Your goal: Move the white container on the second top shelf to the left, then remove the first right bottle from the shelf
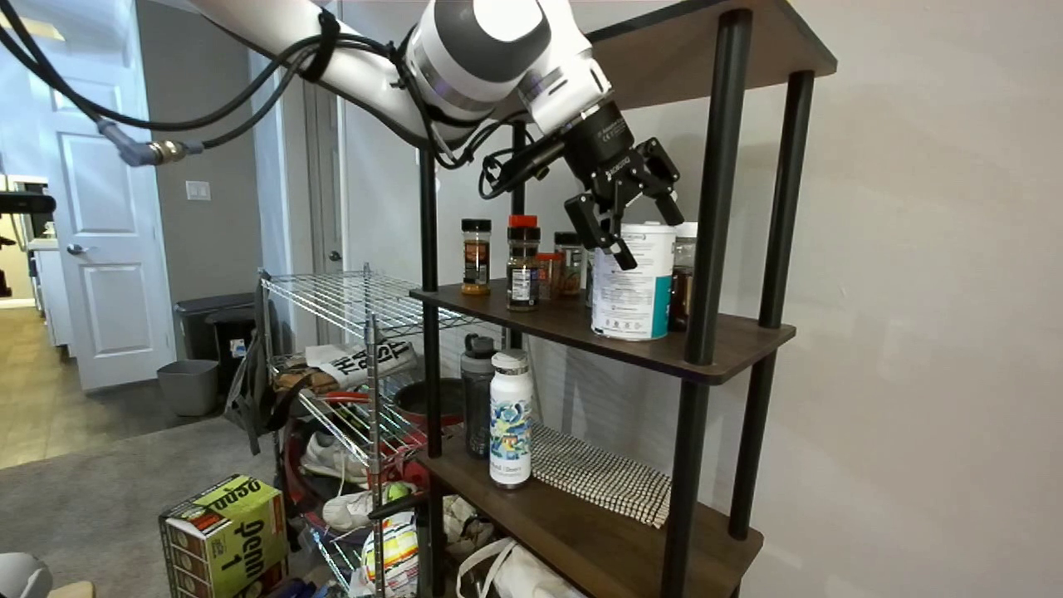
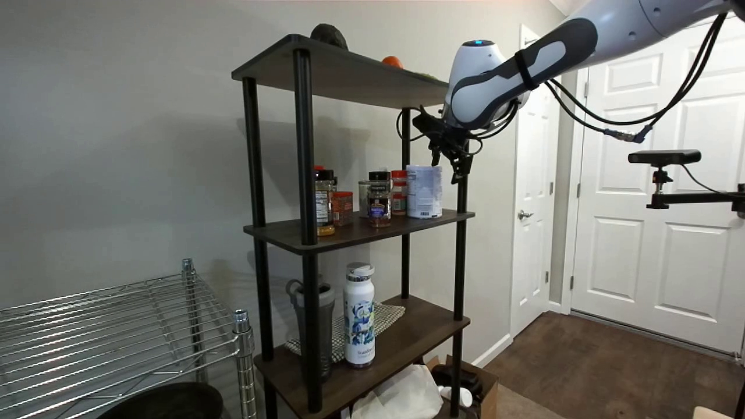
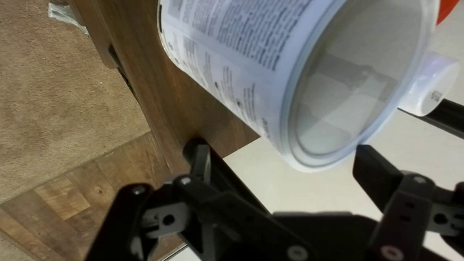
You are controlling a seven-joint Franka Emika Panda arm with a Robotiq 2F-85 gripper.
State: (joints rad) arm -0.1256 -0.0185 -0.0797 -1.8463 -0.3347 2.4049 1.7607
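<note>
The white container (image 1: pixel 631 291), a tall lidded tub with a teal label patch, stands upright on the shelf (image 1: pixel 751 334) near one end of its second board. It also shows in an exterior view (image 2: pixel 424 192) and fills the upper wrist view (image 3: pixel 235 54). My gripper (image 1: pixel 646 232) is open and empty, tilted at the container's upper rim. In the wrist view the rim lies just ahead of the gripper (image 3: pixel 282 154), near one fingertip; contact cannot be told. A small dark bottle (image 1: pixel 476 259) with an orange label stands at the board's opposite end, also visible here (image 2: pixel 324 209).
A white-capped bottle (image 1: pixel 683 286) stands close behind the container. Several spice jars, including a black-lidded jar (image 2: pixel 379 203), share the board. A black post (image 1: pixel 720 183) stands close to the gripper, and the top board (image 1: pixel 681 54) is overhead. A wire rack (image 2: pixel 116 326) stands beside.
</note>
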